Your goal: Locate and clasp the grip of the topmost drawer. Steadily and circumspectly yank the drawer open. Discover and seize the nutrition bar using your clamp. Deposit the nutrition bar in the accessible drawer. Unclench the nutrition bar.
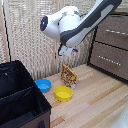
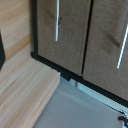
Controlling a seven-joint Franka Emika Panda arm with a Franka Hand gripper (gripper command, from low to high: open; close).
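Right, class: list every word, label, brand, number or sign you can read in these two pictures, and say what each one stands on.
No text can be read in either picture.
The nutrition bar: red and dark print on its orange-and-yellow foil, too blurred to read.
The blue bowl, yellow bowl, black bin and dresser: no print seen.
The wrist view shows drawer fronts with silver handles, no lettering.

My arm (image 1: 82,22) comes in from the exterior view's upper right corner, bulky white w/ dark joint bands, elbow bent, forearm sloping down toward the view's left. Wrist sits high above the wooden floor (image 1: 95,95), near its back edge. My clamp (image 1: 65,50) hangs under the wrist, pointing down, small & blurry, so can't tell if my fingers are apart or closed. Nothing seen in it
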